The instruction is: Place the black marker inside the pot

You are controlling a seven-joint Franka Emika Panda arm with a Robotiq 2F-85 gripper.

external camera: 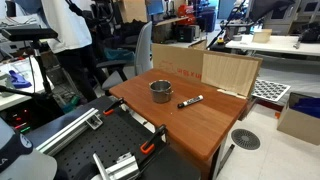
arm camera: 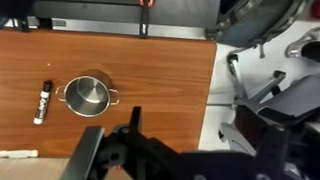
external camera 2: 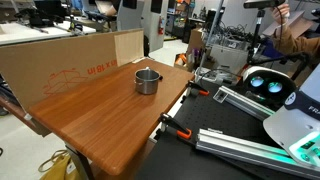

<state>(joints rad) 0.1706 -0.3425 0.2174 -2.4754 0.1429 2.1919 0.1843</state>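
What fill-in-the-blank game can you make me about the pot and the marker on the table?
1. The black marker lies ____ the pot, not inside it.
2. The pot is made of shiny ____.
3. Both rest on a table made of ____.
Missing words: beside, metal, wood.
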